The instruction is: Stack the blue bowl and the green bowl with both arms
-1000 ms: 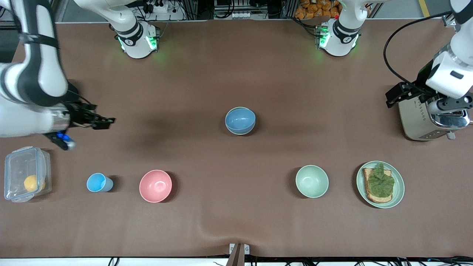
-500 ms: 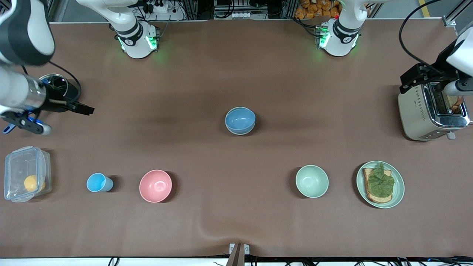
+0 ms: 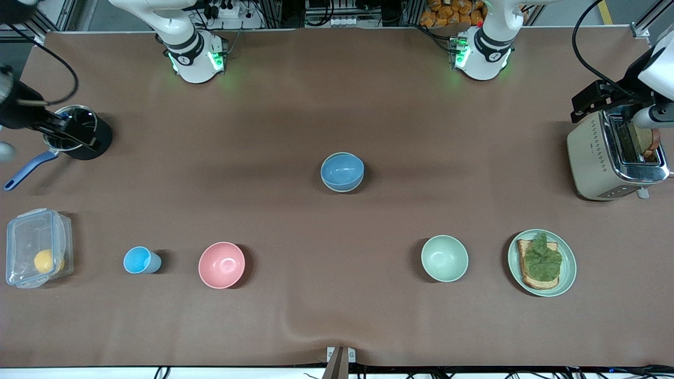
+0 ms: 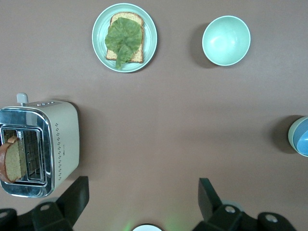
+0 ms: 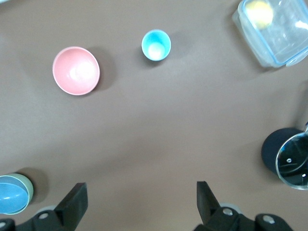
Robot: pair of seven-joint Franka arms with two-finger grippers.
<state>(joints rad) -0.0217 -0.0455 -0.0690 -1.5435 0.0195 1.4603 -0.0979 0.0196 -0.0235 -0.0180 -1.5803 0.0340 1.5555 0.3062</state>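
The blue bowl (image 3: 342,170) sits inside a pale green bowl (image 3: 330,186) at the table's middle; only the green rim shows around it. The pair also shows at the edge of the left wrist view (image 4: 301,137) and the right wrist view (image 5: 12,194). A second green bowl (image 3: 444,258) stands alone, nearer the front camera, toward the left arm's end (image 4: 226,40). My left gripper (image 3: 600,101) is open and empty, high over the toaster's edge (image 4: 143,195). My right gripper (image 3: 68,134) is open and empty over the black pot (image 5: 139,197).
A toaster (image 3: 605,158) with bread and a plate (image 3: 568,273) of toast and lettuce are at the left arm's end. A pink bowl (image 3: 221,265), light-blue cup (image 3: 138,260), clear box (image 3: 37,247) and black pot (image 3: 100,139) are toward the right arm's end.
Both arms have drawn back toward their ends of the table. The right gripper moved from above open table to over the pot. The left gripper rose off the toaster.
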